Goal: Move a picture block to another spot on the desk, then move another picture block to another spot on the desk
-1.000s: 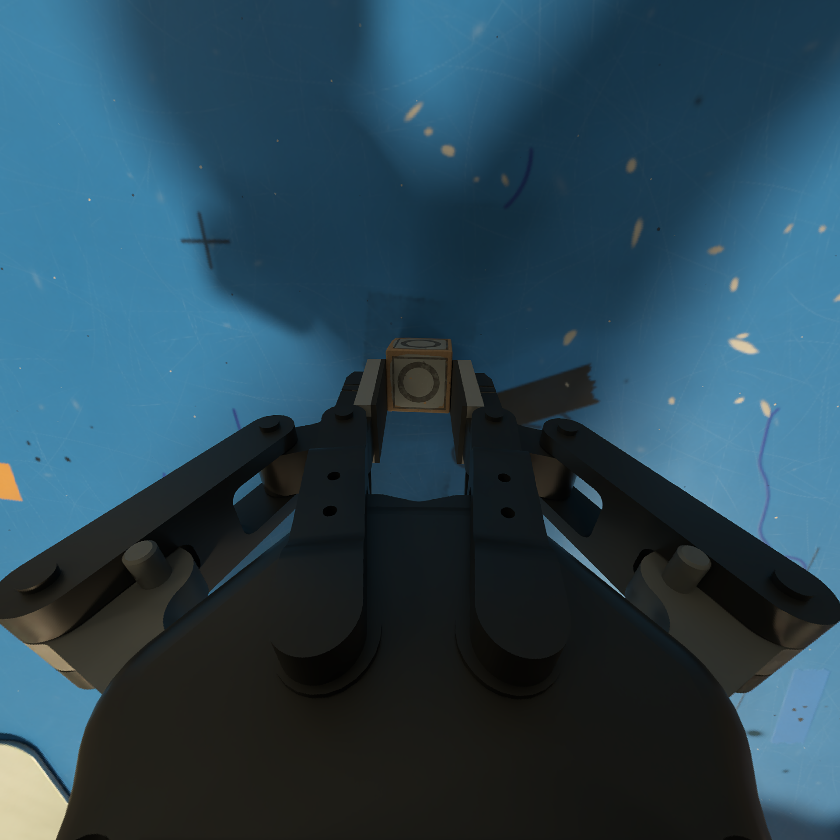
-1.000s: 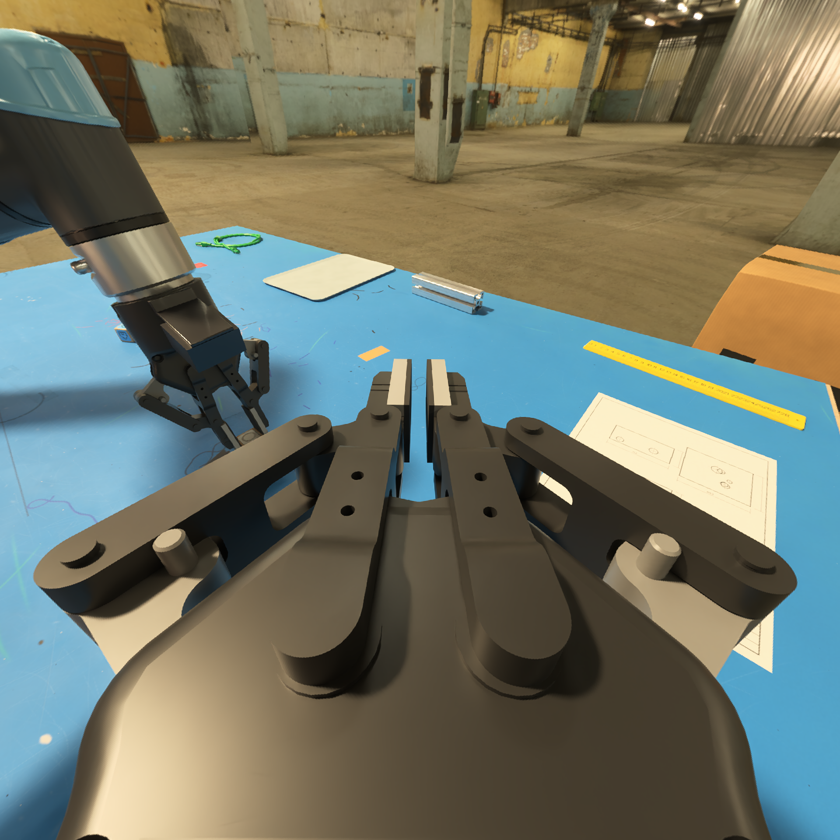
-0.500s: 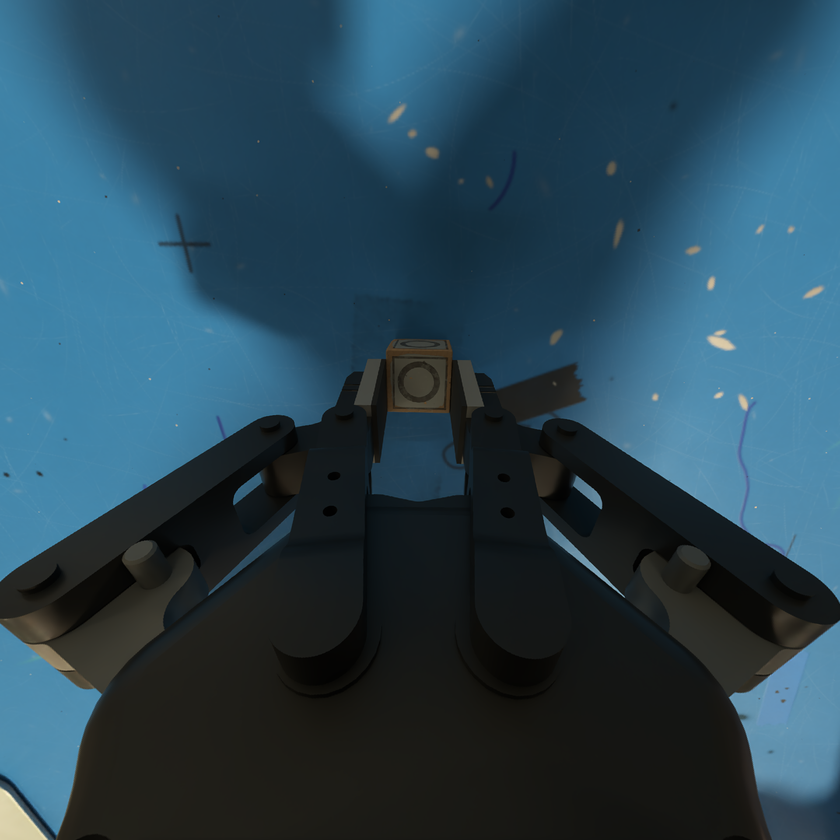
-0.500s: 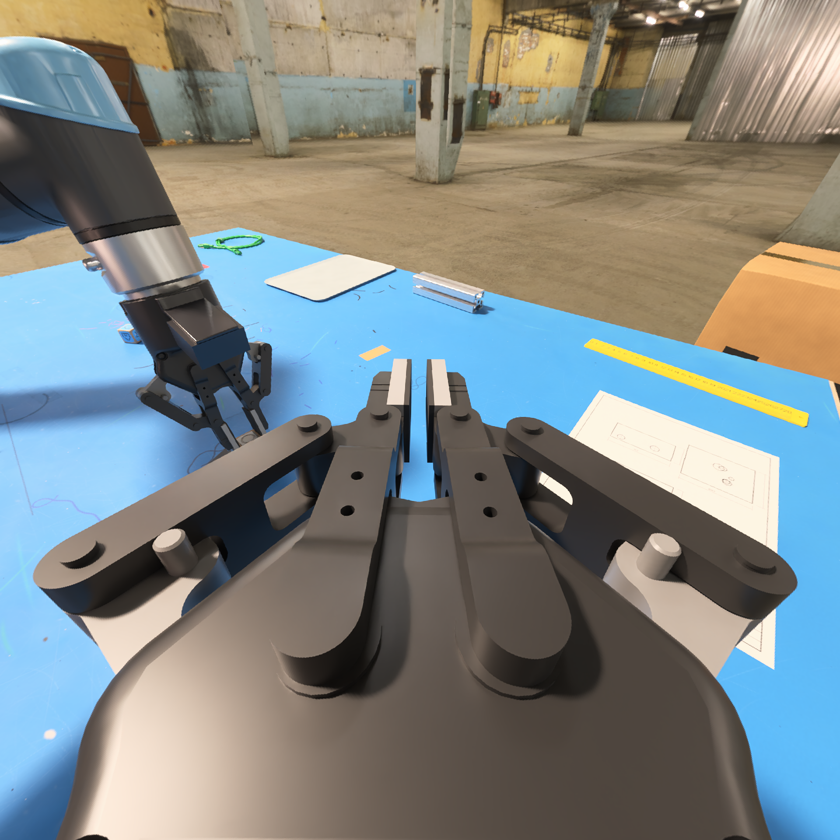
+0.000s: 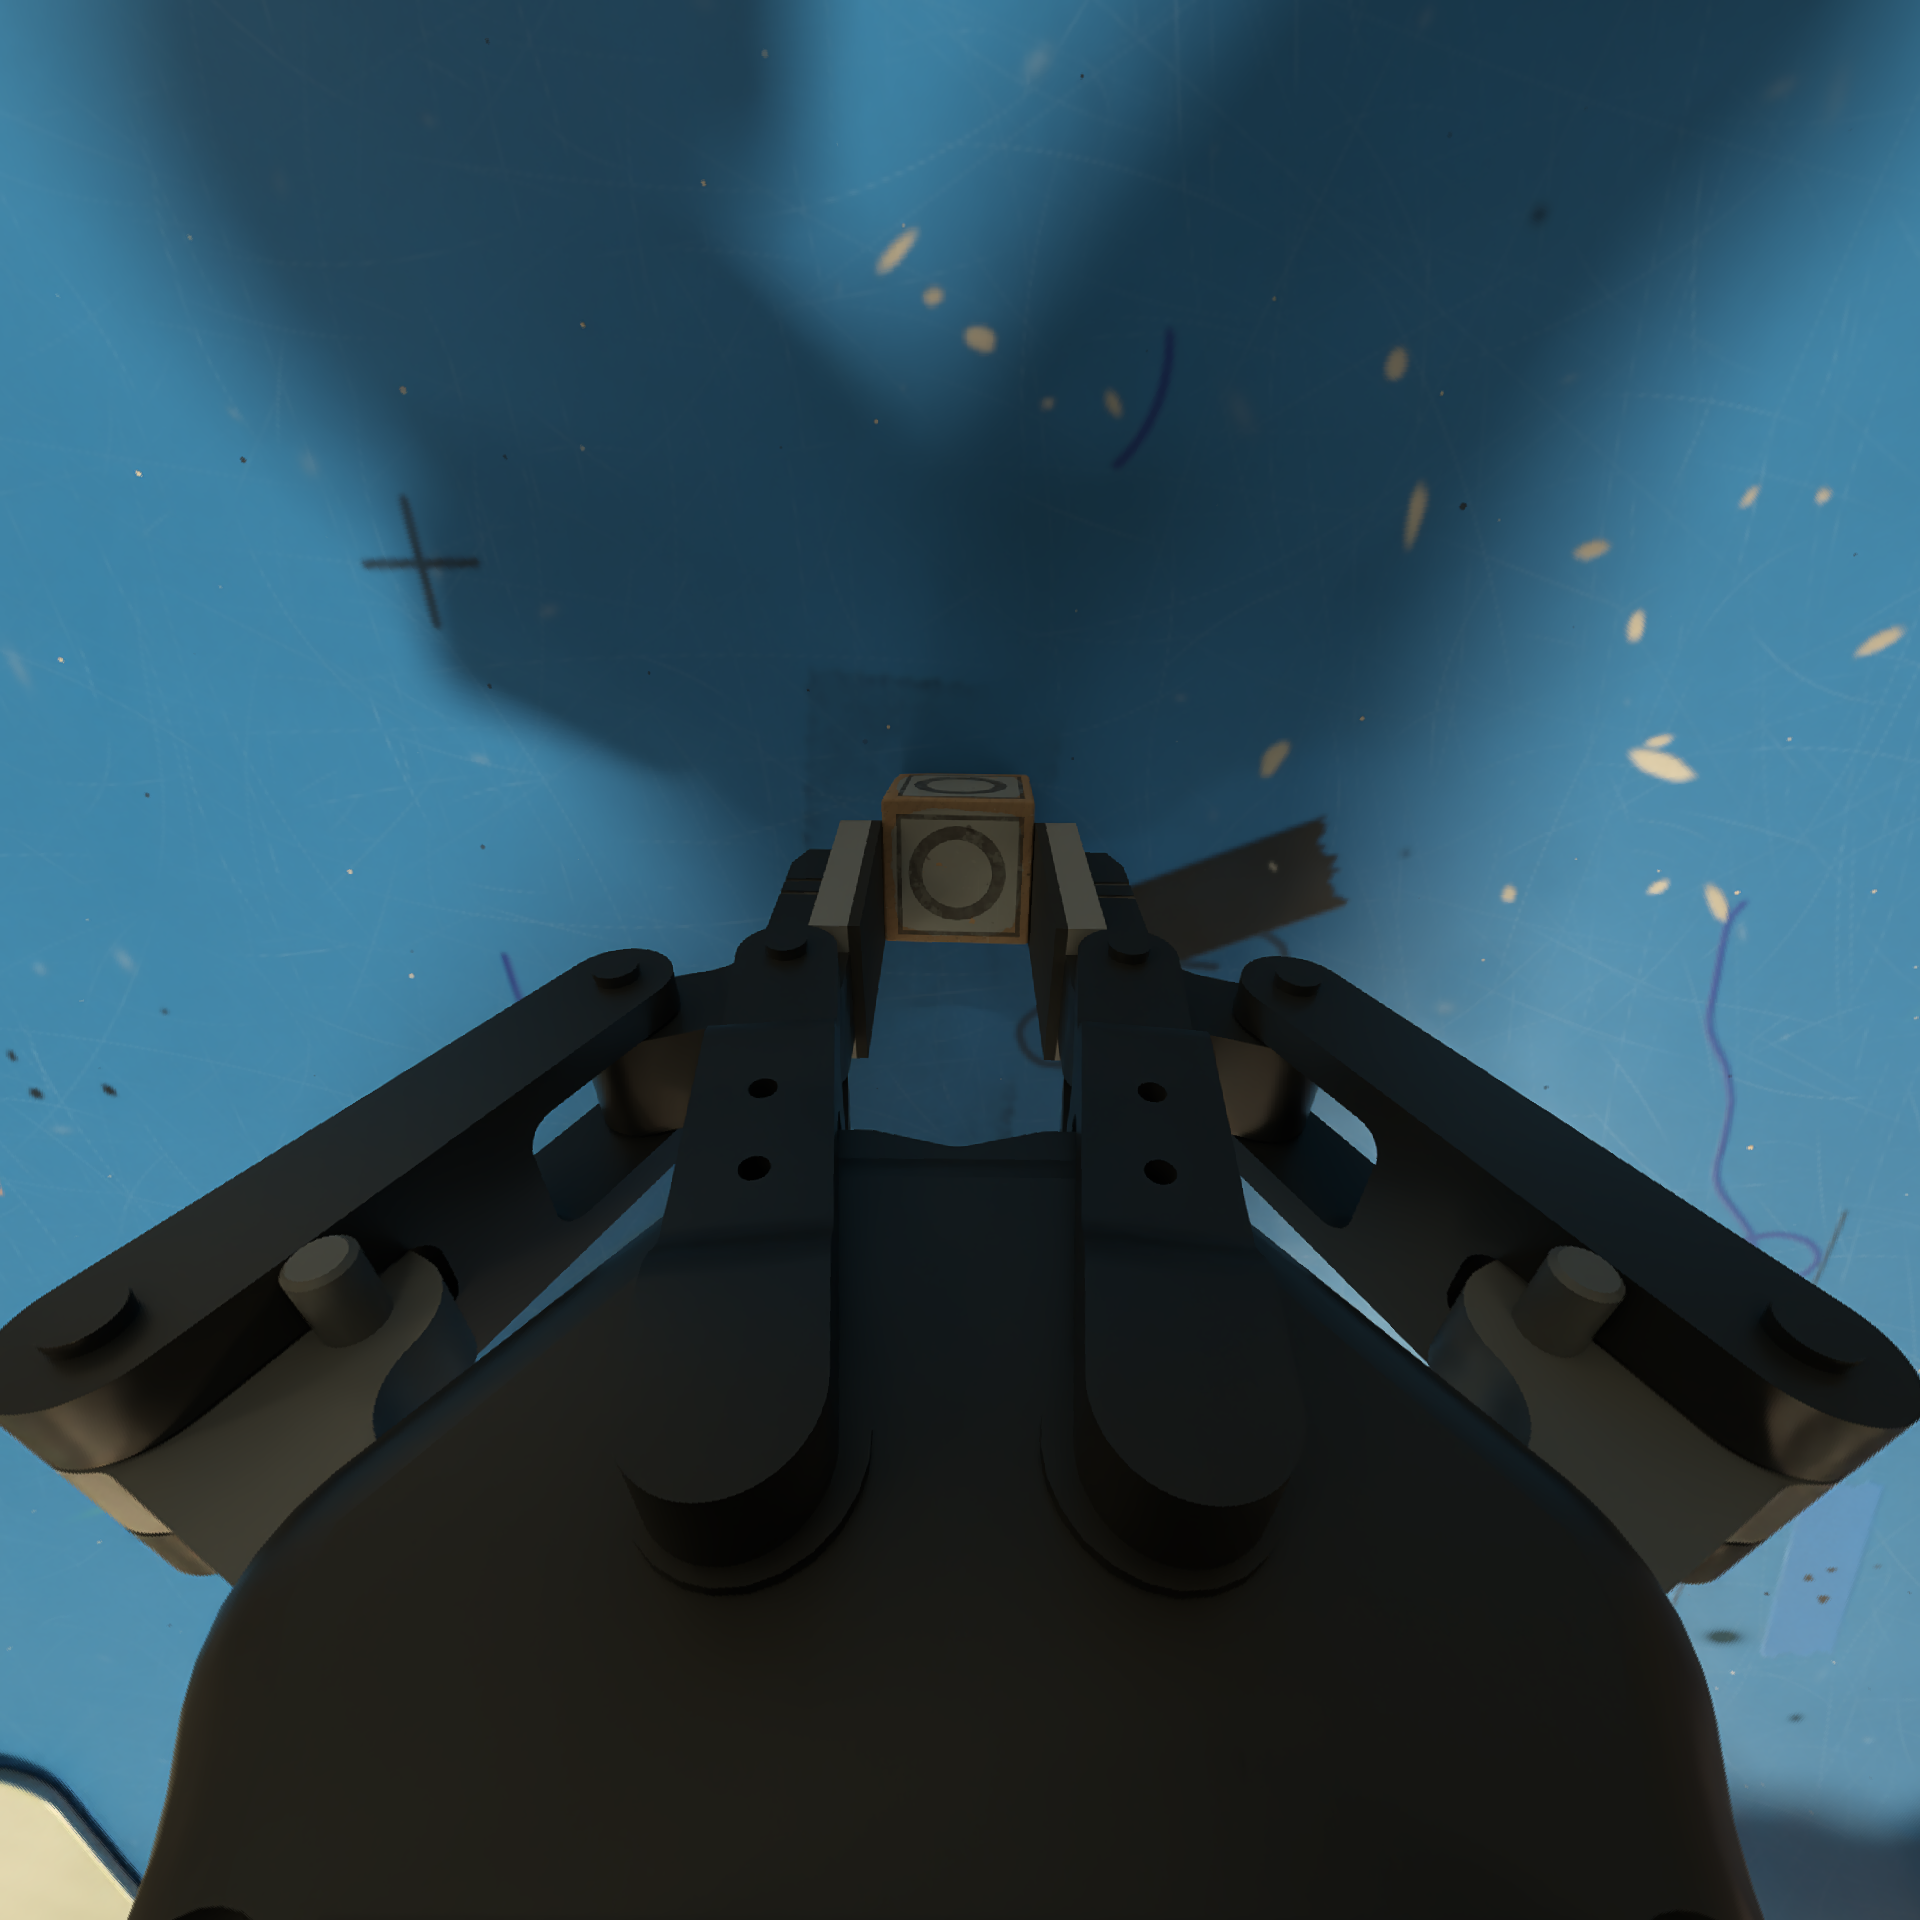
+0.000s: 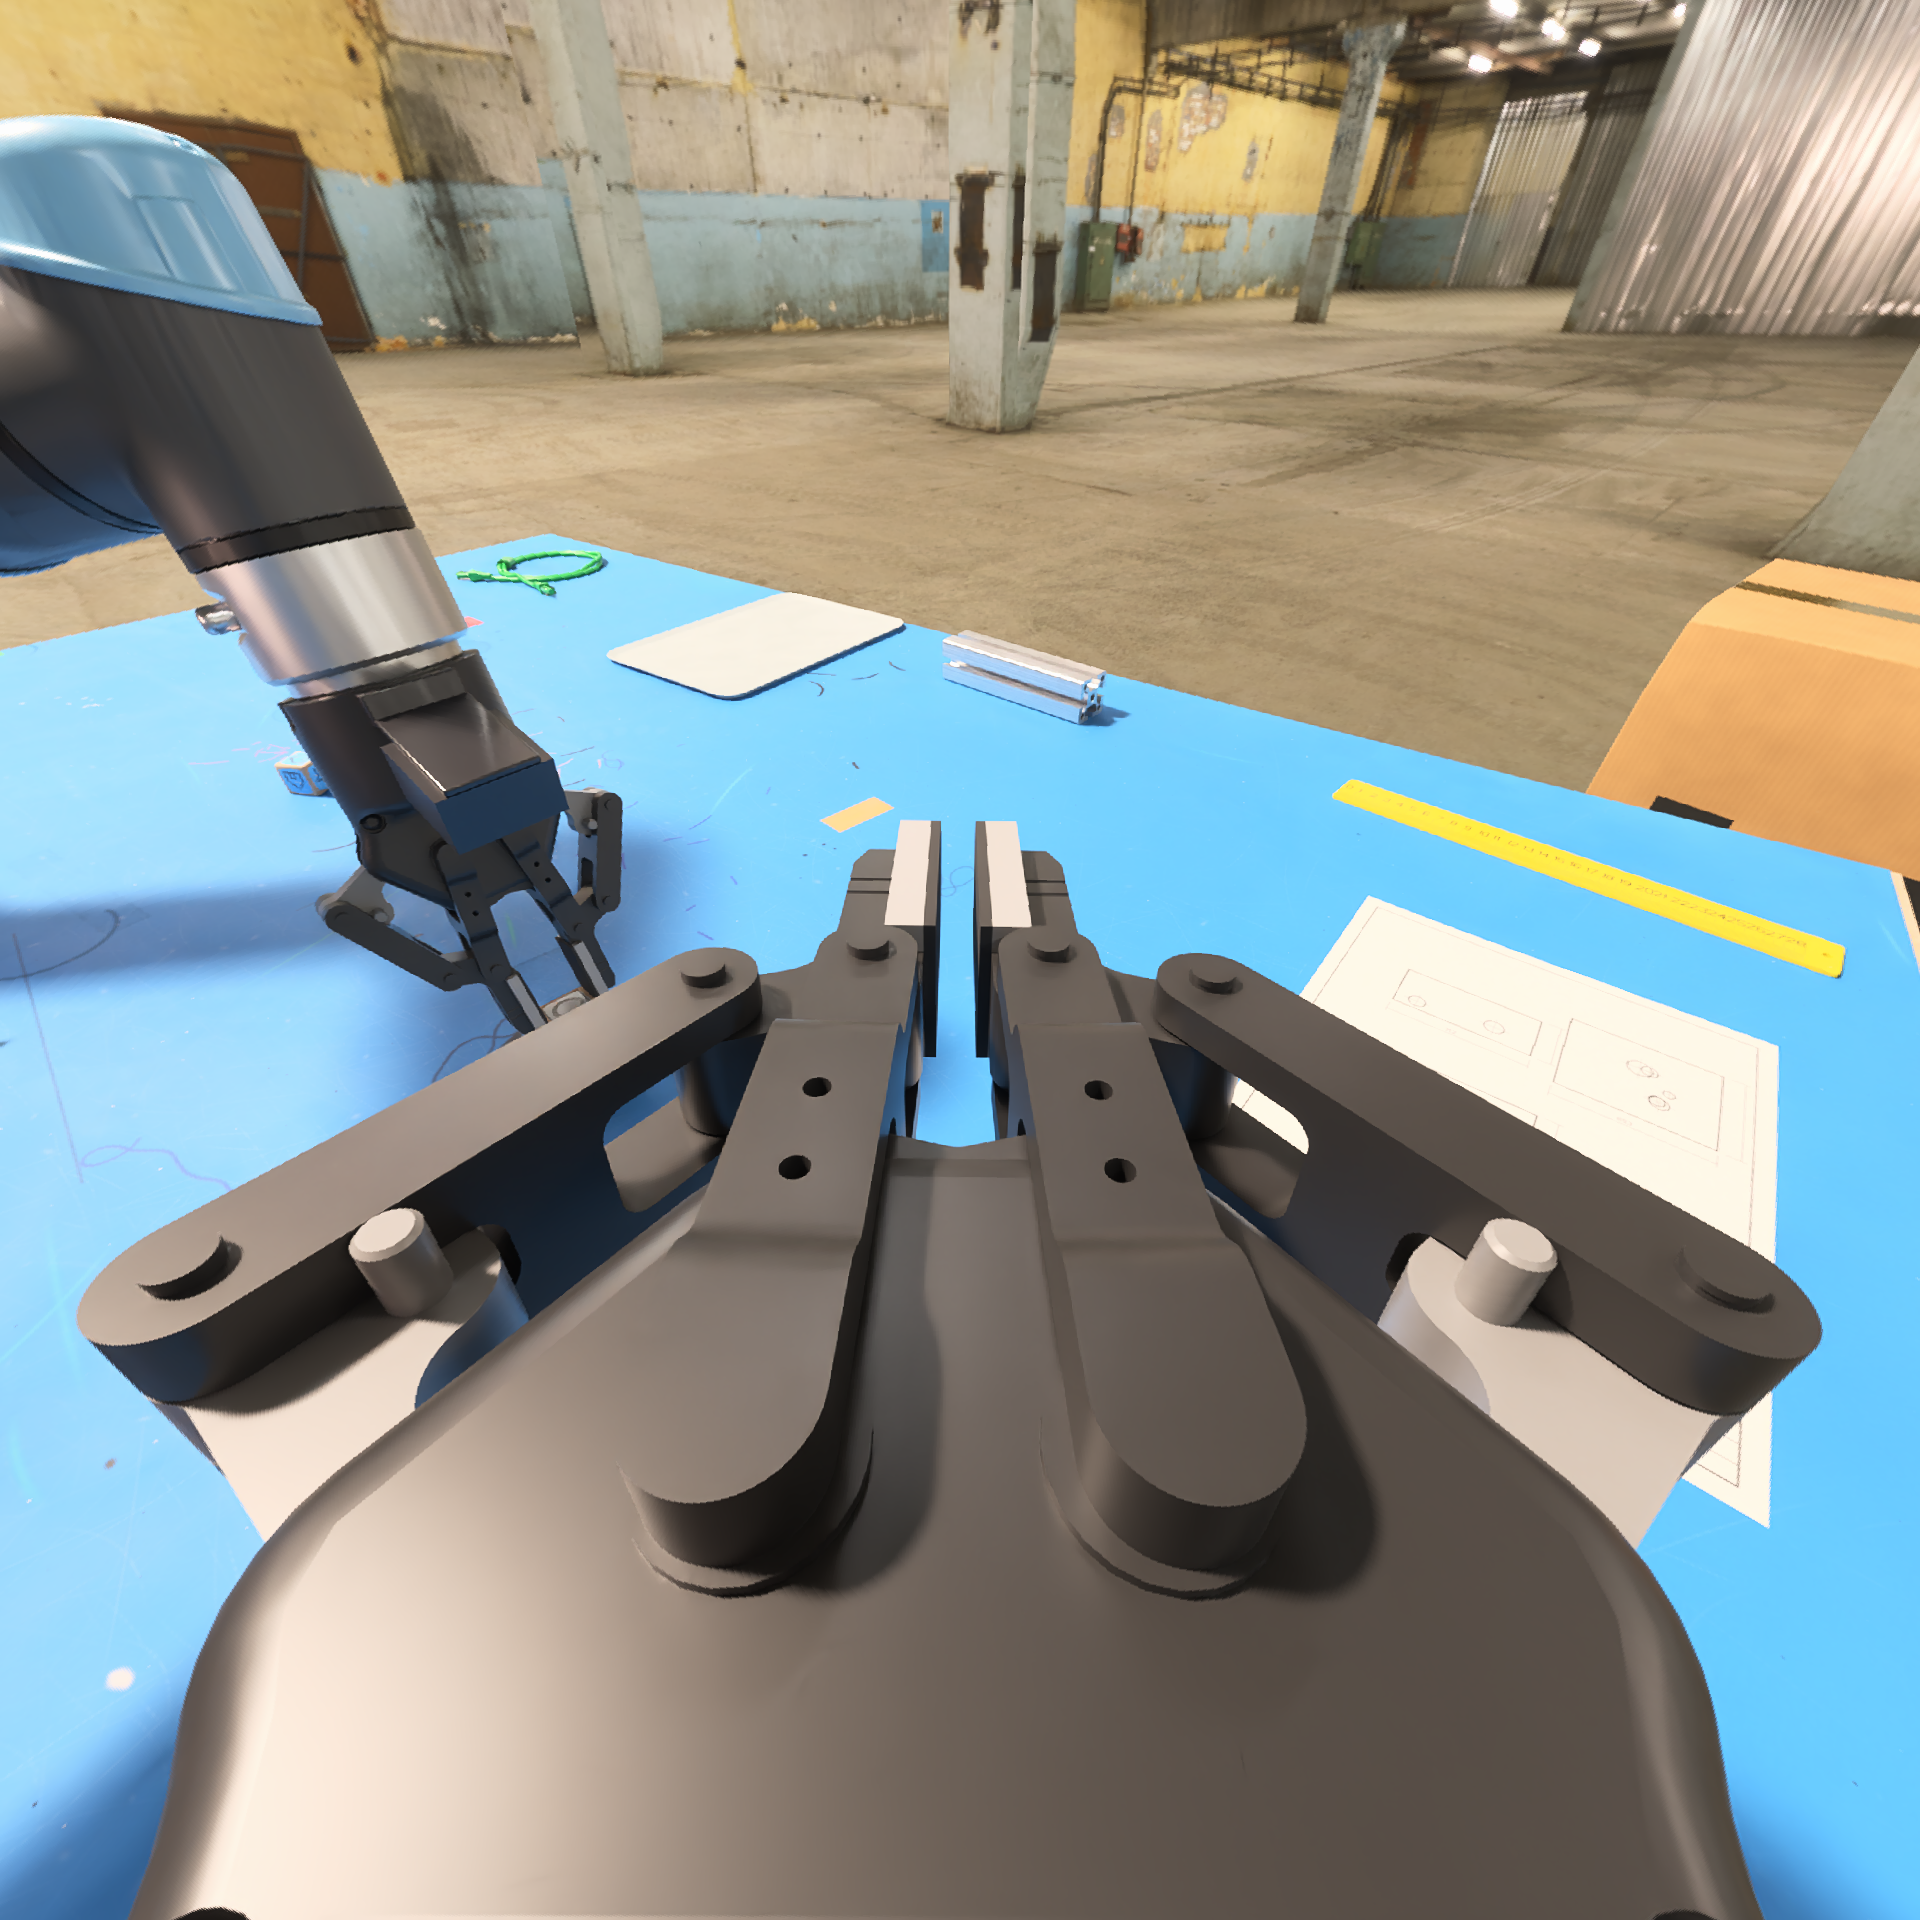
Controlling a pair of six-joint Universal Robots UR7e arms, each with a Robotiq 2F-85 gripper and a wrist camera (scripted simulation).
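Picture block (image 5: 957, 871): wooden cube with orange-brown edges and pale faces, each visible face bearing a dark ring; clamped between the two pads of the left gripper, over the blue surface.
Left gripper (image 5: 957, 894): pads pressed against the block's two opposite sides; block sits at the fingertips. In the right wrist view the same gripper (image 6: 556, 997) points steeply down with its tips close to the surface; contact with the surface cannot be told.
Right gripper (image 6: 957, 873): fingers drawn nearly together, a narrow slit between the pale pads, nothing between them; held above the surface, well apart from the left gripper.
Second block (image 6: 298, 776): small blue-faced cube on the surface, partly hidden behind the left arm's wrist.
Surface (image 5: 312, 831): blue, scratched, speckled with pale flecks; a dark cross mark (image 5: 421, 562) lies left of the held block, a dark strip of tape (image 5: 1236, 873) just right of it, under heavy shadow from the arm.
Paper sheet (image 6: 1558, 1091): white, with line drawings, lying flat right of the right gripper.
Yellow ruler (image 6: 1590, 878): flat near the surface's far right edge.
White pad (image 6: 753, 642): flat, near the far edge.
Aluminium profile (image 6: 1023, 675): short bar, just right of the white pad.
Green cord (image 6: 540, 569): looped, at the far left corner.
Cardboard box (image 6: 1787, 696): beyond the surface's right edge.
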